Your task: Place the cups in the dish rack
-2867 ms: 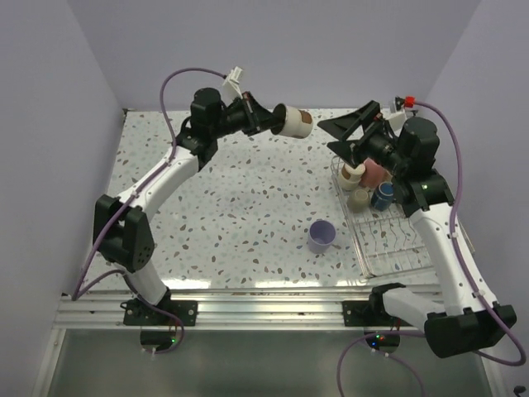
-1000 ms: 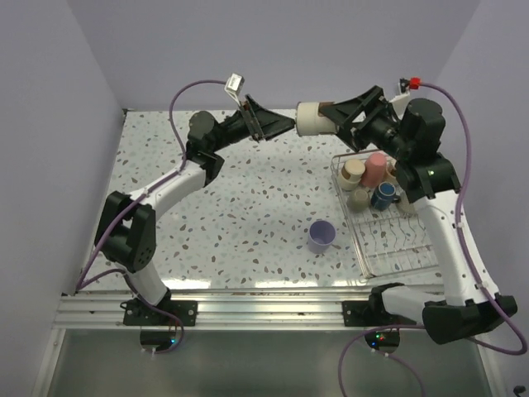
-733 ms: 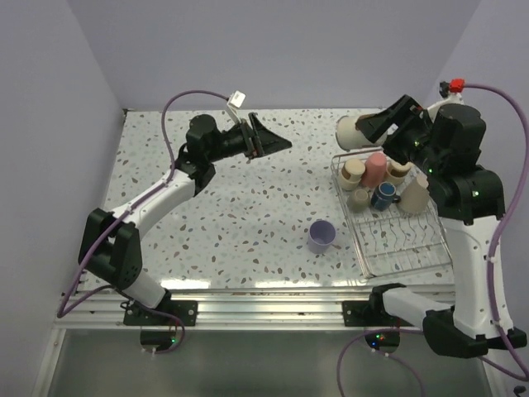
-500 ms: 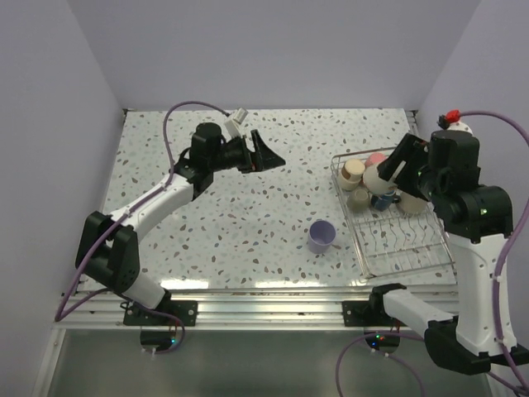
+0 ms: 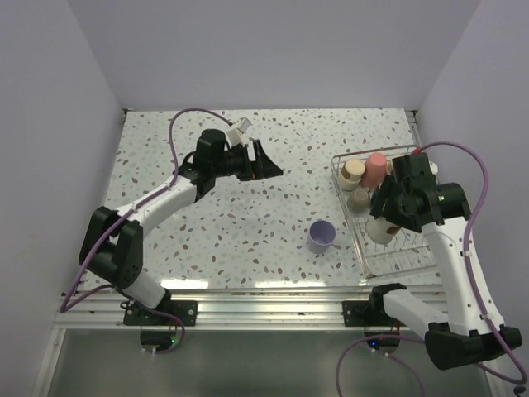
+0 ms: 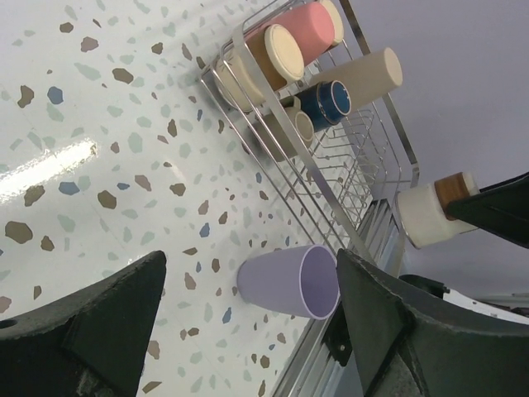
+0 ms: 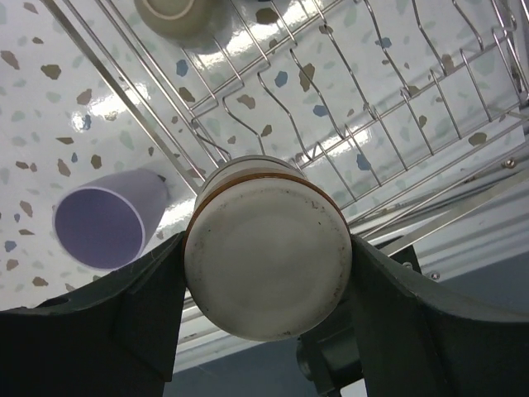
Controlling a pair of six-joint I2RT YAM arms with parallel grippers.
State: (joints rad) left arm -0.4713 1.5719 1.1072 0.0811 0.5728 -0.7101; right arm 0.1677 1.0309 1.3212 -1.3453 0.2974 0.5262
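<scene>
1. Aluminium rail along the near edge carries both arm bases.
2. Just beyond it, the lavender cup stands upright, mouth up, on the speckled table. It is just left of the dish rack, level with the rack's near half and apart from its wire.
3. The right gripper is clamped on a cream cup with a brown band. One finger presses each side, and the cup's base faces the wrist camera. The cup hangs over the rack's near half, above the upright tines. Whether it touches any wire cannot be told.
4. The dish rack lies at the right of the table, its long side running near to far. In the top view the right arm's wrist covers the rack's middle.
5. The rack's far end is crowded. A tan cup and a pink cup sit side by side at the far-left corner. A long beige cup lies to their right. A dark blue cup is just nearer, and a pale cup sits by the left rail. These stand between the held cup and the far wall of the rack.
6. The left gripper hovers farther back and well to the left, over the table. Its jaws are spread wide with nothing between them, and they point toward the rack.
</scene>
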